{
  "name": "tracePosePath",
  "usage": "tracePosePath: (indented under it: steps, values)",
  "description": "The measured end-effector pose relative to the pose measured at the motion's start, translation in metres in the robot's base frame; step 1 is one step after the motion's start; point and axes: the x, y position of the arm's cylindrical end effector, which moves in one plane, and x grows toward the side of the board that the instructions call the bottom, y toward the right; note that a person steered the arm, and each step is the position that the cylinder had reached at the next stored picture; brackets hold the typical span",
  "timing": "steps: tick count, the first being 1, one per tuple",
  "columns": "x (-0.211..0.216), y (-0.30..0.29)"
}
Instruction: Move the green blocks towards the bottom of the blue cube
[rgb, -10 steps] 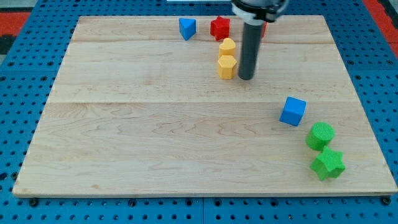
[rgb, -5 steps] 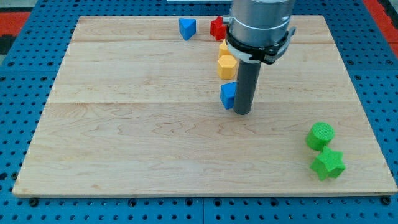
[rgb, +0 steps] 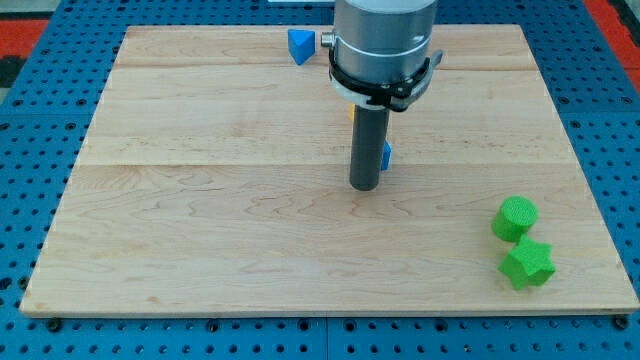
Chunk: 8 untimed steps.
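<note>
Green blocks (rgb: 522, 243) well right of my tip (rgb: 364, 187) (lower right)

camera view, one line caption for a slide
My tip beside the mostly hidden blue cube; green cylinder and green star wait lower right.

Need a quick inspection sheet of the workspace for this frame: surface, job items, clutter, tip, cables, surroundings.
Surface: wooden board, flat, light wood.
Job's things: green cylinder and green star touching, at the view's bottom right; blue cube mostly hidden behind the rod.
Clutter: blue triangular block at the view's top; a yellow sliver beside the rod.
Grippers: none fitted; my tip just left of the blue cube, far from the greens.
Cables: nothing seen.
Surroundings: blue pegboard around the board.
</note>
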Motion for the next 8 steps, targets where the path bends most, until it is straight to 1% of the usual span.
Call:
tracePosePath:
  steps: [1,2,3,4,5,6,7,8]
  values:
    - [-0.013,0.004]
    - [-0.009,0.021]
    - [-0.021,0.147]
    - [0.02,0.232]
    - [0.075,0.223]
    - [0.041,0.157]
    - [0.038,0.093]
    - [0.054,0.147]
